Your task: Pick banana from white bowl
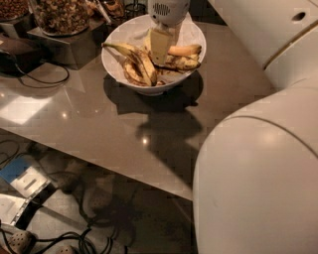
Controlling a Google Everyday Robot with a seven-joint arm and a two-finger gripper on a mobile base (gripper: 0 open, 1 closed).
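Observation:
The white bowl (130, 32) stands at the far side of the grey-brown table (99, 124). It holds several bananas. The mottled, brown-spotted banana (183, 63) lies across the right half, partly hidden under my gripper. A smoother orange-yellow banana (186, 49) lies just behind it. Dark-streaked bananas with a long stem (135, 62) lie in the left half. My gripper (160, 47) hangs from above, down inside the bowl at its middle, right at the bananas.
Glass jars of nuts (62, 15) stand on a dark stand left of the bowl. A black device with a cable (20, 52) sits at the table's left. My white arm body (258, 173) fills the right. Cables and boxes (25, 181) lie on the floor below the table edge.

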